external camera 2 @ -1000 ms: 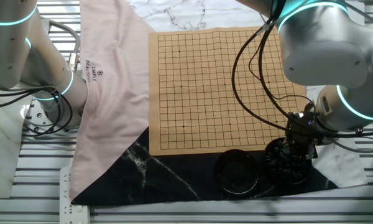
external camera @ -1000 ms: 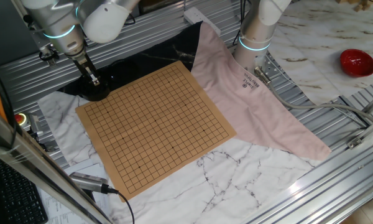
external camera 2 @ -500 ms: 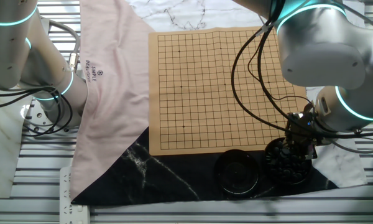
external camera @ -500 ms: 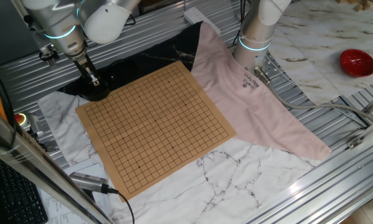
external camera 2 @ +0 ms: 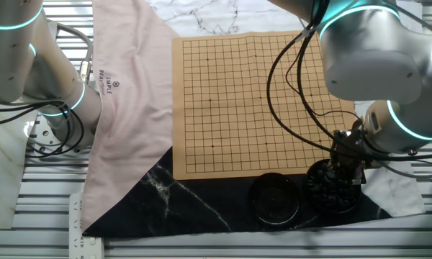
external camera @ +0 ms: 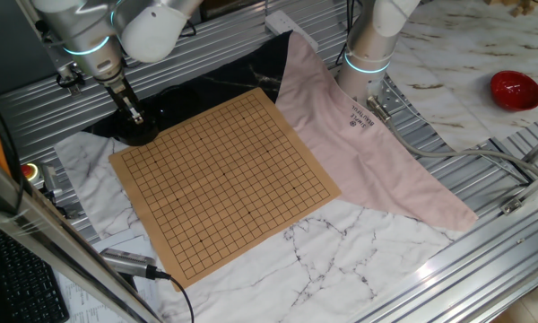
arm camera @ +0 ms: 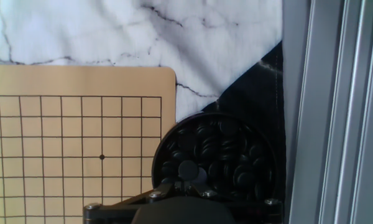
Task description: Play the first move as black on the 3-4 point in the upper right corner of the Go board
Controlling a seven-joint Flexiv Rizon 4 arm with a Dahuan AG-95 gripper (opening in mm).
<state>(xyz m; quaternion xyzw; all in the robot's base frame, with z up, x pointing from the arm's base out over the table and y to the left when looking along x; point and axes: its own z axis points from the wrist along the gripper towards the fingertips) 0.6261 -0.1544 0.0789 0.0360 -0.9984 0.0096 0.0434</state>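
It's the picking-up step: the gripper (external camera 2: 343, 178) hangs over the bowl of black stones (arm camera: 214, 155), just off the Go board (external camera 2: 259, 101) corner. Its jaws are closed. The board is bare; next, lift one stone across.

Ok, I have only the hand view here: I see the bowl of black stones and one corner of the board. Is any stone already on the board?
Observer: No. The other fixed view shows the whole board, with no stone on it.
Operator: Is the claw inside the bowl?
Observer: The claw reaches down into the bowl of black stones; its jaws are closed.
Operator: Anything beside the bowl?
Observer: Yes, a second round black dish stands next to it, on the black cloth.
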